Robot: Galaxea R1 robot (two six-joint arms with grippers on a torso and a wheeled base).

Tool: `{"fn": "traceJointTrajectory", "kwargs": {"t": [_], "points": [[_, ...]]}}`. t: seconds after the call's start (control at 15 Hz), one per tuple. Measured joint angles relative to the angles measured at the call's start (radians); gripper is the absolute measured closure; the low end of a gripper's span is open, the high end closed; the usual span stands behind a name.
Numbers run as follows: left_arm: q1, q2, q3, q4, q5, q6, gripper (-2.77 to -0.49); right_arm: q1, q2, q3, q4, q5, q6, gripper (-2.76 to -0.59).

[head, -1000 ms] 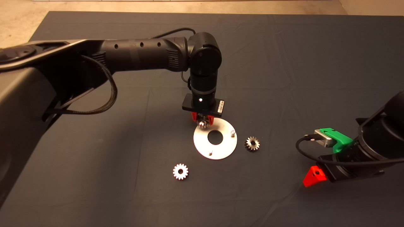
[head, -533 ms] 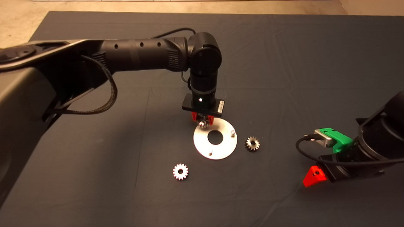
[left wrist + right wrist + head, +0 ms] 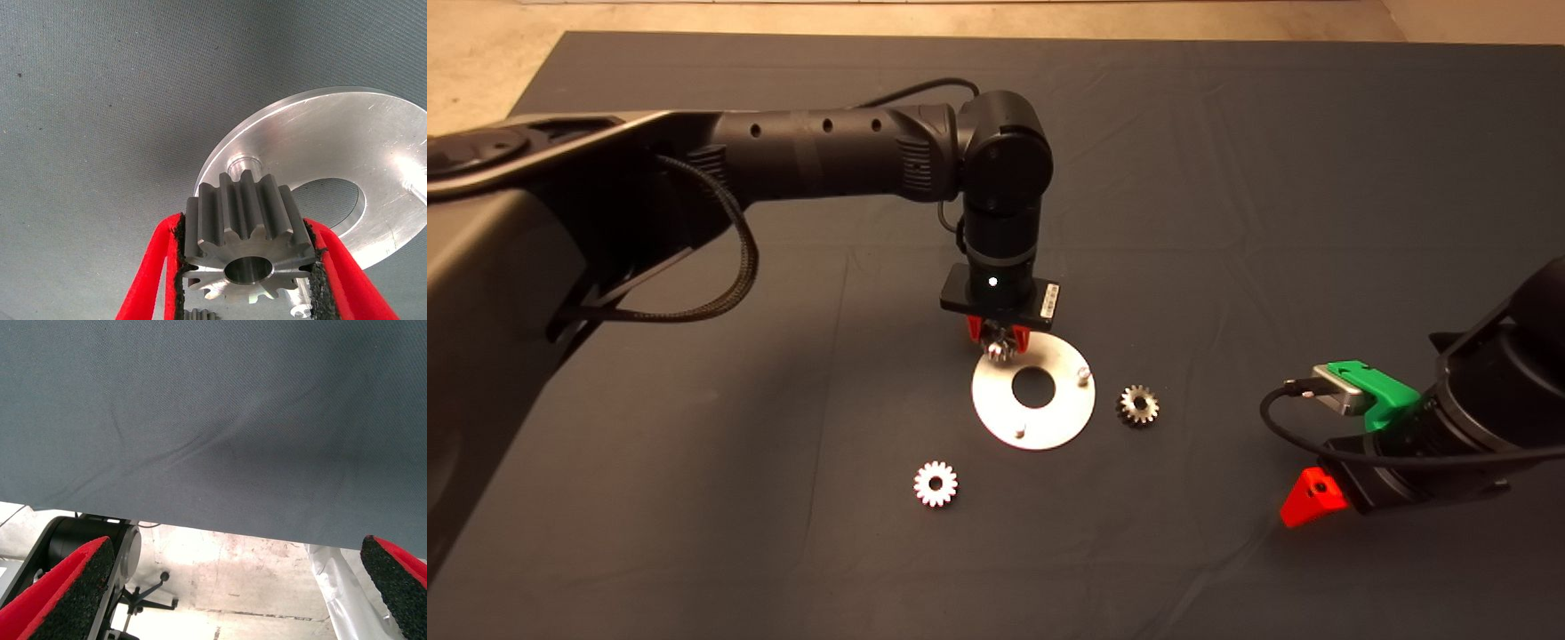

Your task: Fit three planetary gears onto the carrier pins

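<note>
i have the left gripper point(image 3: 997, 339) at frame centre, jaws clamped on the first gear point(image 3: 248, 237), held just above the disc point(image 3: 1067, 418) and its far-rim pin point(image 3: 241, 163). two gears point(image 3: 935, 484) point(image 3: 1138, 405) lie on the mat, lower centre and right of the disc. right gripper point(image 3: 233, 587) is parked lower right, jaws apart. next move, in my judgement: align bore over pin, then lower.

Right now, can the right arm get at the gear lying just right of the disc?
Probably yes: the right end effector is open, and only bare mat lies between it and that gear.
</note>
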Motion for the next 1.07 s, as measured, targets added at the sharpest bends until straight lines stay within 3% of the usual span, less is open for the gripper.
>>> {"fn": "traceJointTrajectory", "kwargs": {"t": [0.87, 1.07], "points": [[0.001, 0.000, 0.000, -0.004, 0.001, -0.009, -0.89, 0.000, 0.000, 0.000, 0.000, 0.000, 0.000, -2.76], [-0.001, 0.000, -0.021, -0.019, -0.003, -0.017, -0.89, 0.000, 0.000, 0.000, 0.000, 0.000, 0.000, -2.76]]}}
